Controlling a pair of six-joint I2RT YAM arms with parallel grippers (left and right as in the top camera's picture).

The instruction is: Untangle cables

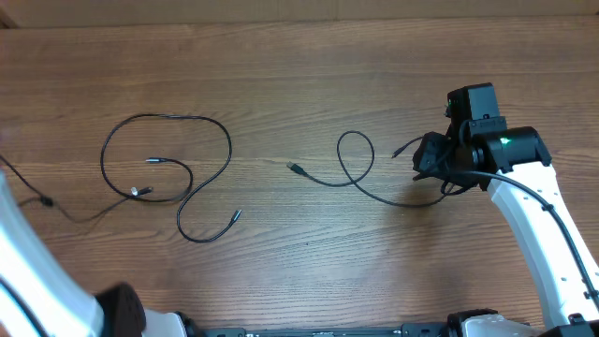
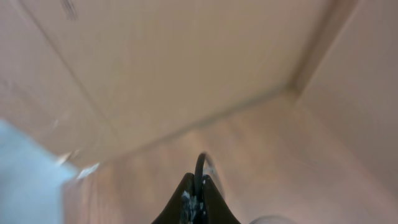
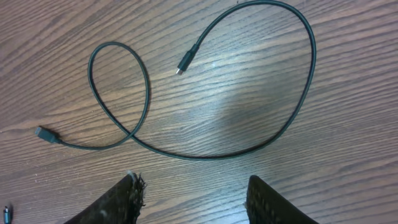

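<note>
Wood-grain bench (image 1: 299, 56). Right arm (image 1: 543, 225) in from the right edge, left arm (image 1: 28, 271) at the near-left corner. Left cable (image 1: 173, 116) in loose loops left of centre. Right cable (image 3: 186, 157) centre-right, crossing itself once, under the right pincer (image 3: 196, 202): spread, touching nothing. Left pincer (image 2: 198, 183) pressed together on a thin cord (image 2: 199, 163); view blurred.

Risk of catching both strands and tightening the loop if closed on the crossing. Risk of dragging the free plug (image 3: 182, 65) back through the loop with a sideways pull. Possible snag on the left cable from tugging the pinched cord.

Surface flat, matte, mild glare. Pale beige wall panels (image 2: 186, 62) meeting at a corner, out of focus.
</note>
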